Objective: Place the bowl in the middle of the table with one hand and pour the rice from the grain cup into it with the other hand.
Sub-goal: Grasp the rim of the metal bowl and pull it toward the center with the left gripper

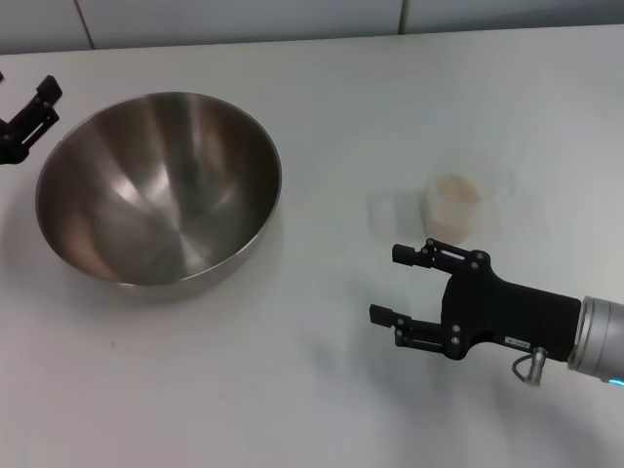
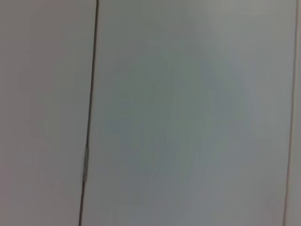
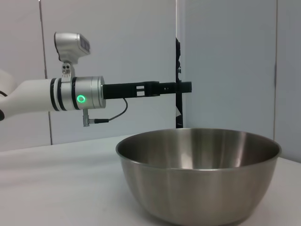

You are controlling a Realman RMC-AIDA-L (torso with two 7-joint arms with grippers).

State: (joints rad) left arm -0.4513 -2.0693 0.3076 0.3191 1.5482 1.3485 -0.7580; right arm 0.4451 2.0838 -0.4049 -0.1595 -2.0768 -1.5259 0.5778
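Observation:
The steel bowl (image 1: 161, 185) stands empty on the white table (image 1: 292, 390), left of the middle; it also shows in the right wrist view (image 3: 197, 179). My left gripper (image 1: 24, 117) is open just off the bowl's left rim, not touching it, and shows above the bowl's far side in the right wrist view (image 3: 186, 87). The clear grain cup (image 1: 456, 205) stands upright at the right with rice (image 1: 456, 190) in it. My right gripper (image 1: 387, 284) is open and empty, nearer the front edge than the cup and apart from it.
The table's back edge meets a grey panelled wall (image 1: 292, 15). The left wrist view shows only wall panels (image 2: 188, 117) with a dark seam (image 2: 89, 117). Bare tabletop lies between the bowl and the cup.

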